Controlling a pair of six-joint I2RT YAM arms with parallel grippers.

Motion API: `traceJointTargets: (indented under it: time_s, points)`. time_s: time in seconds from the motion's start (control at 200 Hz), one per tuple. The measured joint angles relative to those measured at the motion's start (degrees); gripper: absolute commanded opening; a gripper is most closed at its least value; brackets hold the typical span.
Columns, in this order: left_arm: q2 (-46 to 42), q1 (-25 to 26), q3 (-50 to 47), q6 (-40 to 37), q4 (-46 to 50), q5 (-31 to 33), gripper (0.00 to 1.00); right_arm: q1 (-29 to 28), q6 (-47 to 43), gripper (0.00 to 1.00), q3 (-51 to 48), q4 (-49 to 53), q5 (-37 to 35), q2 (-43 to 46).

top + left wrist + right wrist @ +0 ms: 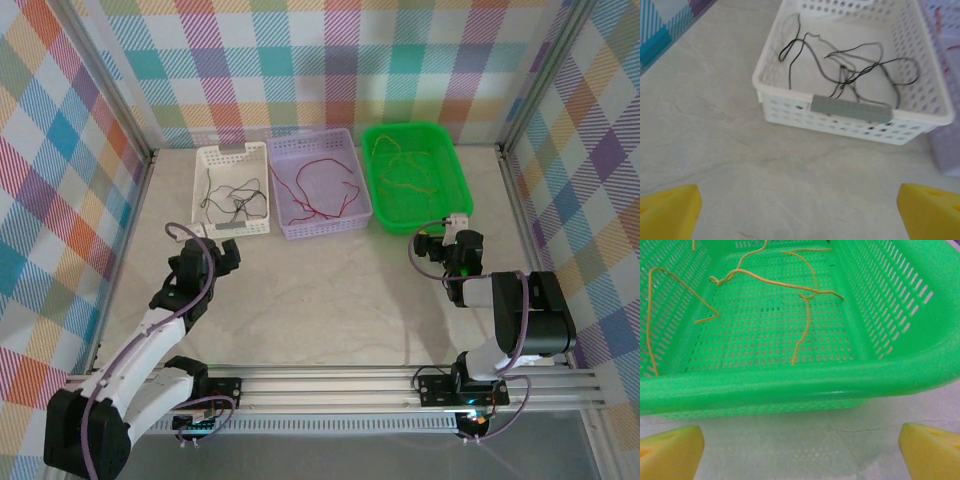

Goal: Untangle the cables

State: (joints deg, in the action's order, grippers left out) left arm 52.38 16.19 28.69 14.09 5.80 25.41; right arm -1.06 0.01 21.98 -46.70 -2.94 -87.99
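The cables lie sorted by colour in three baskets at the back of the table. Thin black cables [240, 195] [846, 75] lie loosely crossed in the white basket [205, 175] [785, 95]. Red cables [322, 163] lie in the lilac basket [310, 228], and yellow-orange cables [400, 160] [807, 322] in the green basket [465, 185] [790, 385]. My left gripper [215, 245] [800, 215] hangs open over bare table just in front of the white basket. My right gripper [450, 238] [800, 455] stands open before the green basket's near wall, nothing between its yellow pads [670, 452].
Checked walls close the table on three sides. A grey label [850, 109] sits on the white basket's near rim. Bare marbled table [330, 300] stretches between the two arms, and a metal rail [340, 385] runs along the near edge.
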Motion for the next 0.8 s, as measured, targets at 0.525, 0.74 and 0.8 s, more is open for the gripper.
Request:
traceJointTargets:
  time_s: [0.525,0.74,0.8]
  points:
    - [16.70,-8.72,-7.08,-7.37,-23.96,-0.96,1.00,0.00,0.20,1.00,0.00,0.00,0.02,0.00]
    - [23.91,-8.83,-6.08,-10.08,-30.47,-4.48,1.00,0.00,0.20,1.00,0.00,0.02,0.02,0.00]
    - [24.96,-8.85,-5.88,-10.78,-32.63,-5.68,1.00,0.00,0.20,1.00,0.00,0.00,0.02,0.00]
